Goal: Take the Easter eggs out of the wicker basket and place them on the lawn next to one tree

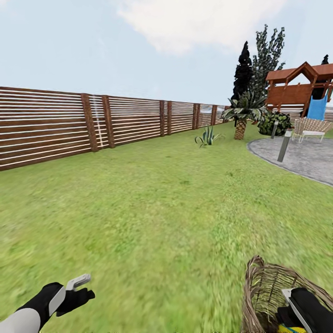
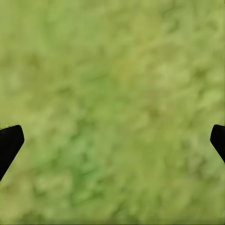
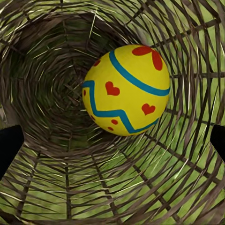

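Across the head view, the lawn (image 1: 152, 217) is spreading flat and mottled green from the near edge to a brown slatted fence (image 1: 92, 122) running along the left and back, under a pale cloudy sky. At right, a grey patio (image 1: 303, 159) is bordering the grass, with a post lamp (image 1: 284, 144) at its edge and a chair (image 1: 311, 127) behind; beyond these are standing a wooden play tower (image 1: 300, 88) with a blue slide (image 1: 317, 107), a short palm (image 1: 240, 121), a near-black tree (image 1: 242, 71) and a taller tree (image 1: 267, 53) with pale-flecked leaves. The basket (image 1: 264, 289) is sitting on the grass at the lower right corner, and the right arm is reaching down into it, with a strip of yellow showing under the wrist. Looking into the basket (image 3: 56, 84), the right wrist view is showing what the head view is hiding: one egg (image 3: 126, 90), yellow with red hearts and blue bands, resting against the woven wall. The right gripper (image 3: 112, 143) is hanging above that egg with its fingertips (image 3: 9, 143) spread wide, touching nothing. At lower left, the left gripper (image 1: 79, 286) is pointing out over bare grass, its arm bent low; the left wrist view is showing blurred lawn (image 2: 112, 103) between its fingertips (image 2: 9, 140), likewise spread apart and empty.
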Tool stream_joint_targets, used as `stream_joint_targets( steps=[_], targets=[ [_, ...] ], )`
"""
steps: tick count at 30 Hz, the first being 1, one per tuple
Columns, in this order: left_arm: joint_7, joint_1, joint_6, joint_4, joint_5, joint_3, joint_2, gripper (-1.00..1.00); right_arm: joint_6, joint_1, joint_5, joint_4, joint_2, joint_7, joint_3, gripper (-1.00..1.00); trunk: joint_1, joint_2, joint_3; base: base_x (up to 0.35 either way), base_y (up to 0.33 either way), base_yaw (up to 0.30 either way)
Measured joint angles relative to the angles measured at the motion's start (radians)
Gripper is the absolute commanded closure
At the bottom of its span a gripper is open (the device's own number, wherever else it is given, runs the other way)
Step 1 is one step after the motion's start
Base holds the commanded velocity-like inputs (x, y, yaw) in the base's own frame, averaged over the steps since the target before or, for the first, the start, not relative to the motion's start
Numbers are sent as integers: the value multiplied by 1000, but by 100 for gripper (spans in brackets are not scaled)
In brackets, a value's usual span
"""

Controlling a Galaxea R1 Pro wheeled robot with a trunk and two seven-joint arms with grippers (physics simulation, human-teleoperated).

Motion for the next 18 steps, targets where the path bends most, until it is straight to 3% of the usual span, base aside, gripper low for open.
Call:
stream_joint_targets(
  steps=[4,11,18],
  targets=[
    [1,0,0,0,0,0,-3,-100,0,0,0,0,0,0,0,-100,2,-1,-15,0,0,0],
    [0,0,0,0,0,0,-4,-100,0,0,0,0,0,0,0,-100,2,-1,-16,9,0,0],
    [-1,0,0,0,0,1,-5,-100,0,0,0,0,0,0,0,-100,1,-1,-16,265,0,0]
  ],
)
